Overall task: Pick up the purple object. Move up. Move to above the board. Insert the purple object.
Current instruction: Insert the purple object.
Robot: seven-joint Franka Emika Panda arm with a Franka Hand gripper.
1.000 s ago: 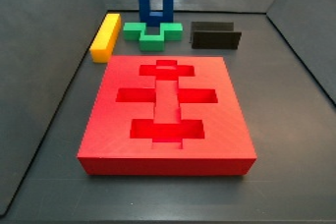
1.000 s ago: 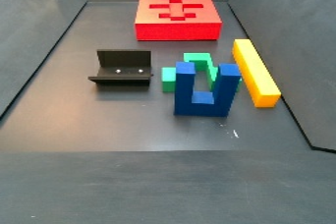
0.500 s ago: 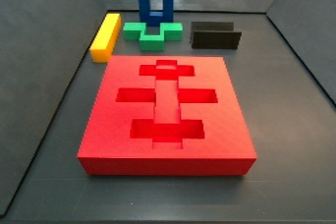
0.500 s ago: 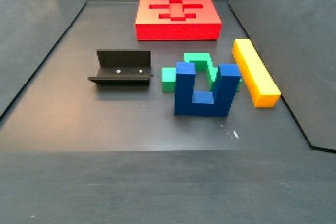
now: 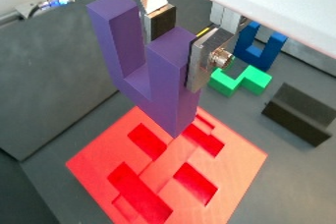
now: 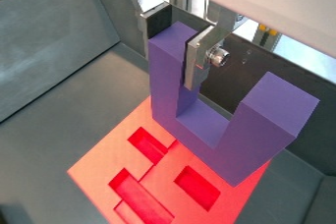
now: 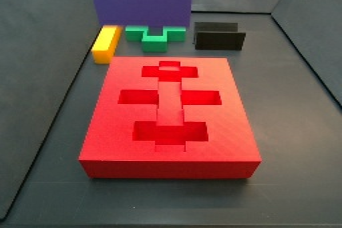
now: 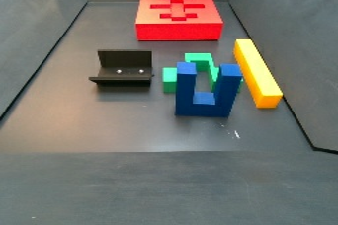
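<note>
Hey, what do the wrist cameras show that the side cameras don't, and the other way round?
Only the wrist views: the gripper, its fingers shut on one prong of the purple object, which hangs over the board. Only the side views: the whole yellow bar and the board's full outline. Shared: the purple object, seen in a side view at the frame's top edge, the board, the blue piece, the green block and the fixture.
</note>
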